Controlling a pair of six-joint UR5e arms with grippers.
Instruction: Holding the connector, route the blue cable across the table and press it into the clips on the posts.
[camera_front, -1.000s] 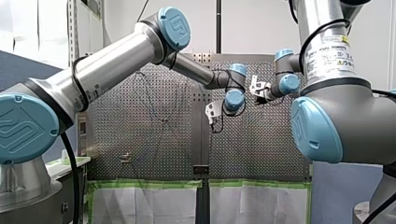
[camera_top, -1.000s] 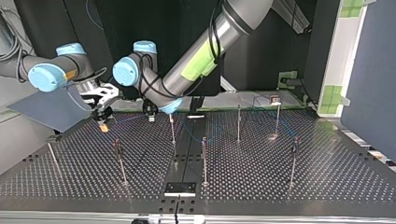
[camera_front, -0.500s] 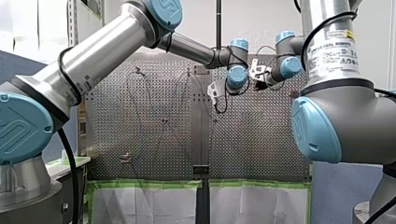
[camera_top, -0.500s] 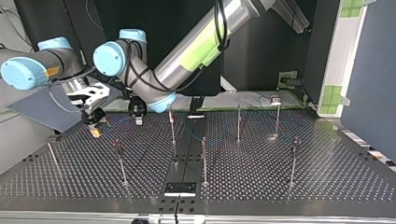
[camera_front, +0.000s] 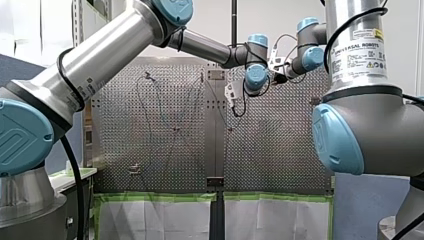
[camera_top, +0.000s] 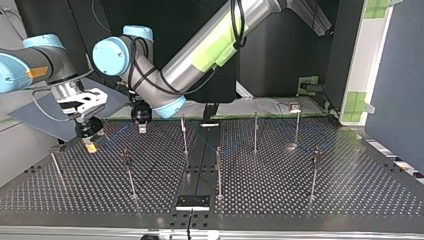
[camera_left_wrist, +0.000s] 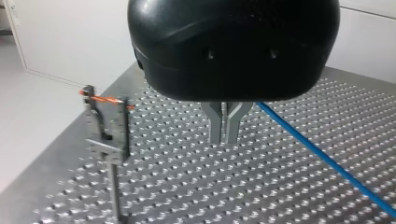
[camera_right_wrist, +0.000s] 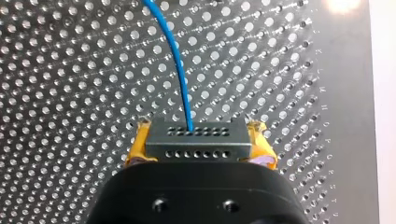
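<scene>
The right gripper (camera_right_wrist: 197, 143) has its yellow pads (camera_right_wrist: 140, 144) closed on the two ends of the grey connector (camera_right_wrist: 196, 137), which sits crosswise between them with two rows of small holes facing out. The blue cable (camera_right_wrist: 175, 56) leaves the connector's middle and runs ahead of the gripper over the perforated table (camera_right_wrist: 70, 70). In the top view this gripper (camera_top: 91, 145) hangs low over the table at the view's left, near a thin post (camera_top: 56, 167).

The left gripper (camera_left_wrist: 224, 134) has its metal fingers (camera_left_wrist: 218, 122) pressed together with nothing between them. The cable (camera_left_wrist: 327, 158) passes just beside them, above the table. A post with a clip (camera_left_wrist: 109, 135) stands to the other side, an orange strand (camera_left_wrist: 105, 99) across its top.

More posts (camera_top: 218, 170) stand apart across the table.

In the front view the right arm carries a white label (camera_front: 361, 55) reading "UNIVERSAL ROBOTS", with yellow warning signs. In the right wrist view a column of small letters (camera_right_wrist: 324, 126) runs along the table's edge, too small to read surely.
</scene>
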